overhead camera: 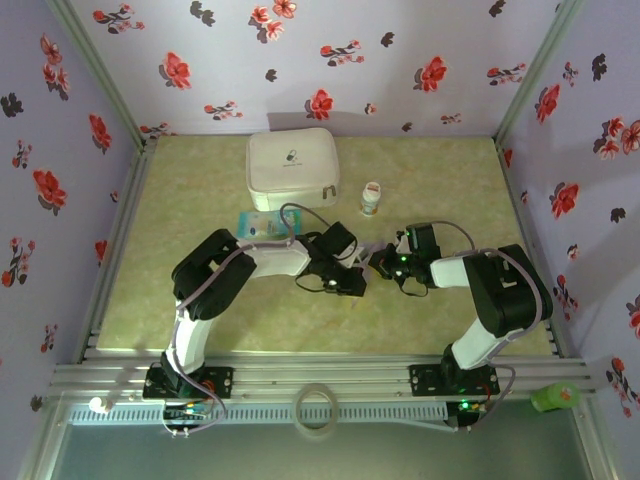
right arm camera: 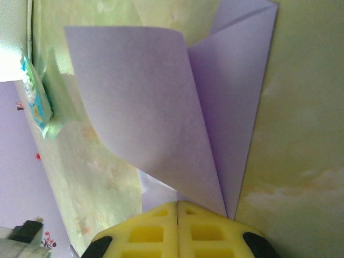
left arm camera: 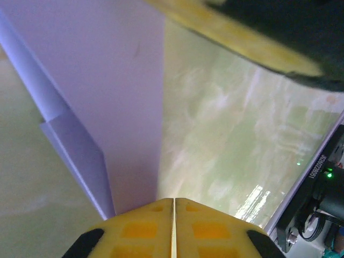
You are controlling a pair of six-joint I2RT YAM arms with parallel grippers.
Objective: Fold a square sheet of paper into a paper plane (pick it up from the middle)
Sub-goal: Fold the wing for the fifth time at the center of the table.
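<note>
Just on the near side of the white zip case point(overhead camera: 292, 168), the left gripper point(left arm camera: 173, 201) has its yellow fingers point(left arm camera: 140, 228) slightly apart, tips against the partly folded lavender sheet of paper point(left arm camera: 123, 107). Whether they nip it cannot be told. The right gripper point(right arm camera: 177, 203) is closed against the sheet. The case's logo and the teal packet's point(right arm camera: 37, 105) print are too small to read. The case is closed.

table point(overhead camera: 222, 339): pale green, mottled | far middle: white zip case point(overhead camera: 292, 168) | just right: small bottle point(overhead camera: 371, 199), upright | near its front: teal-and-white packet point(overhead camera: 262, 224), flat
</note>
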